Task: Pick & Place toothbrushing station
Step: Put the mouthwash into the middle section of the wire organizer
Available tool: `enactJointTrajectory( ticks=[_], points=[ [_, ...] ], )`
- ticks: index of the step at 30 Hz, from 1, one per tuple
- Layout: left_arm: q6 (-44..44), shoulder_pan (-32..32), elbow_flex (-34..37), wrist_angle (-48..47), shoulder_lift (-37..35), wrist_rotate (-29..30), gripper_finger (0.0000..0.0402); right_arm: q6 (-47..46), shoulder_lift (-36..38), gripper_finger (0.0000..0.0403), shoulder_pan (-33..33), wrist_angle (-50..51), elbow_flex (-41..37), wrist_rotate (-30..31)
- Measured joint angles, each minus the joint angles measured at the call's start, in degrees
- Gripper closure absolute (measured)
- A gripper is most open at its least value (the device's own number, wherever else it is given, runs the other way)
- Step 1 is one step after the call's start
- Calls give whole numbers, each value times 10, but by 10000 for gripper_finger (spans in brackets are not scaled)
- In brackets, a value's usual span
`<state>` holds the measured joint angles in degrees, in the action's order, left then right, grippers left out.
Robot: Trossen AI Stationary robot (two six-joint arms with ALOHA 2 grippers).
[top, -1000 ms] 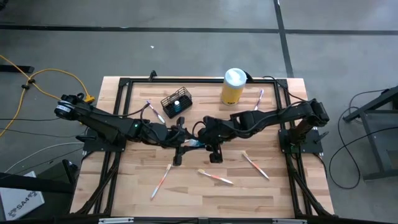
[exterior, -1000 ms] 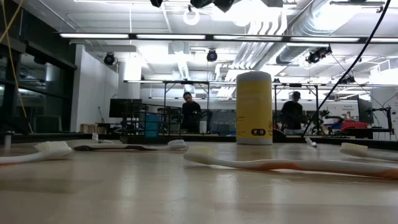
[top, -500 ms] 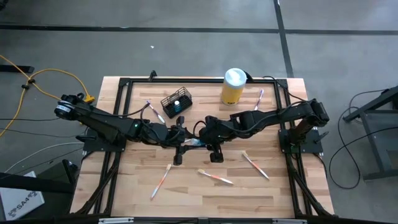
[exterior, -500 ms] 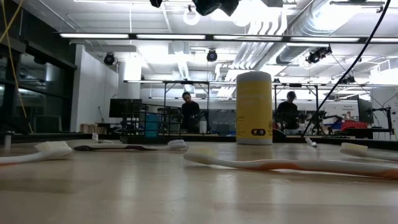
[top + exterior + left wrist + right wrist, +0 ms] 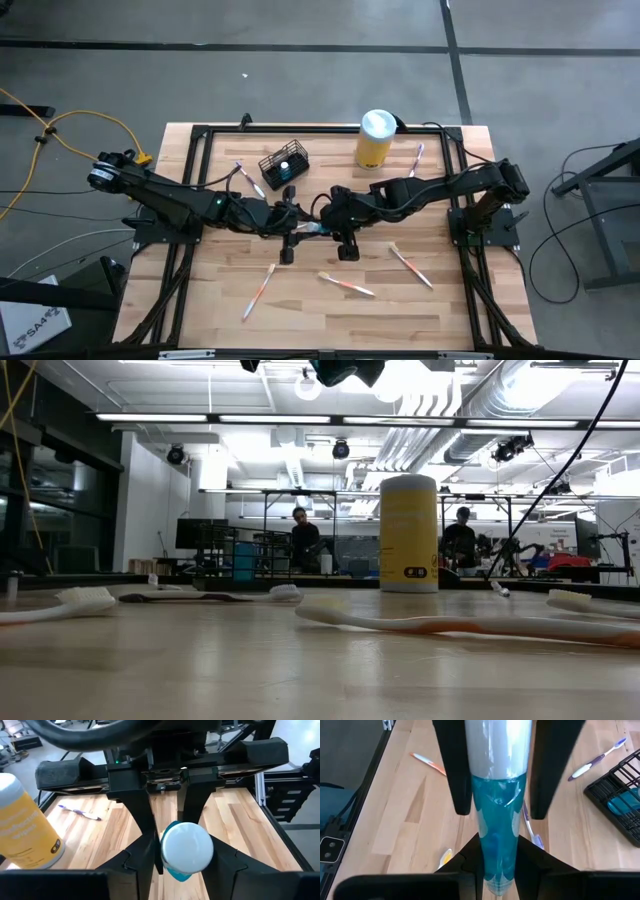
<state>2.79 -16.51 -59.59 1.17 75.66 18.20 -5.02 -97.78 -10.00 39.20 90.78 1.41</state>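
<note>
Both arms meet over the middle of the wooden table around one object: a toothpaste tube with a translucent blue body and a white end. In the right wrist view the right gripper is clamped on the tube's flat blue tail, while the left arm's dark fingers flank the white upper part. In the left wrist view the left gripper has its fingers on either side of the tube's round white cap end, closing on it.

The toothbrushing station, a small black wire-mesh holder, stands near the table's far edge, left of centre, with something blue inside. A yellow canister with a white lid stands to its right, also near the far edge. Toothbrushes lie scattered: a purple one just left of the holder, another right of the canister, and three orange-and-white ones toward the near edge. In the low view, people stand in the room behind.
</note>
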Motion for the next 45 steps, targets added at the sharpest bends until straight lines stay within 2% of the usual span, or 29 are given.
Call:
enactJointTrajectory(
  ticks=[5, 15, 21, 25, 30, 34, 39, 45],
  points=[
    [0, 0, 0, 0, 0, 2, 314, -2, 0, 338, 0, 1, 0, -1],
    [-5, -2, 0, 0, 0, 1, 316, -1, 0, 334, 0, 1, 0, 0],
    [2, -2, 0, 0, 0, 1, 316, 1, 0, 293, 0, 0, 0, 2],
    [17, -2, 0, -7, 0, 3, 316, 3, 0, 258, -1, 4, 0, 41],
    [20, -2, 0, -31, 0, 41, 316, 3, 0, 219, 0, 15, 0, 53],
    [20, 1, 0, -36, 0, 47, 316, 1, 0, 194, 0, 35, 0, 63],
    [22, 17, 0, -54, 0, 54, 316, -41, 0, 176, 0, 75, 0, 63],
    [42, 57, 0, -98, -2, 64, 316, -95, 3, 174, -8, 134, 0, 62]
  ],
)
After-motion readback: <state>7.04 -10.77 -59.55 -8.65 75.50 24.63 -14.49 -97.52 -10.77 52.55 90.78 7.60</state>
